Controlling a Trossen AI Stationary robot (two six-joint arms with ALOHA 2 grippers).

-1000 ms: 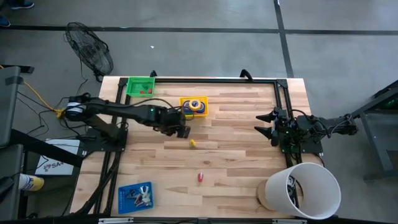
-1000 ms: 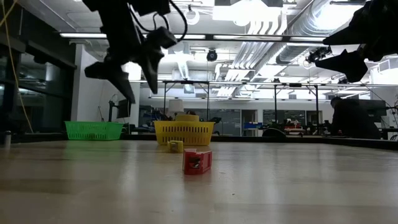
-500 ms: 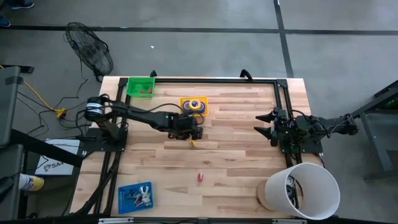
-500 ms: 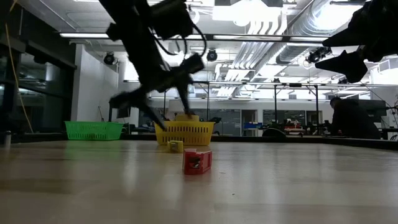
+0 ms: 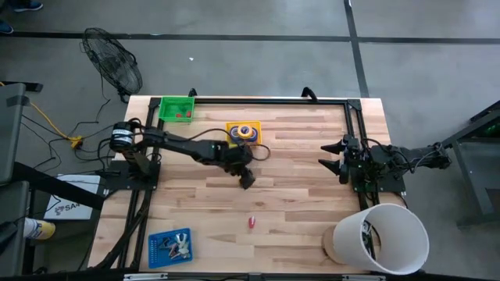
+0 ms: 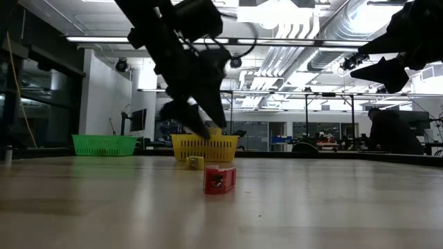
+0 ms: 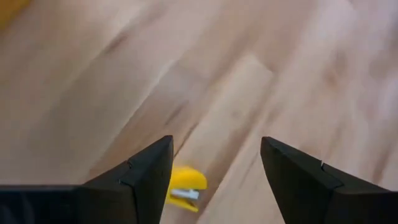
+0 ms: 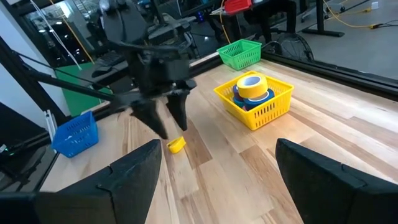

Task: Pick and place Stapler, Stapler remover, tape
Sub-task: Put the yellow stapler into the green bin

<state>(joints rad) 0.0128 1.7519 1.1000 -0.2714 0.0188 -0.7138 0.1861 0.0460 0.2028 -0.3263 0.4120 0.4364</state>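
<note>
A small yellow piece with a metal front lies flat on the wooden table. It also shows in the low view and the right wrist view. My left gripper is open just above it, and the piece lies close by one finger. In the high view my left gripper hides the piece. A small red piece lies nearer the front edge. Yellow and blue tape rolls lie in a yellow basket. My right gripper waits open at the right side.
A green basket with small red pieces stands at the far left. A blue basket stands at the near left and a white bucket at the near right corner. Bare wood lies between the arms.
My left gripper has moved away from the yellow basket toward the table's near right. It has come down and turned until it stands over the small yellow piece. The yellow and red pieces have not moved.
</note>
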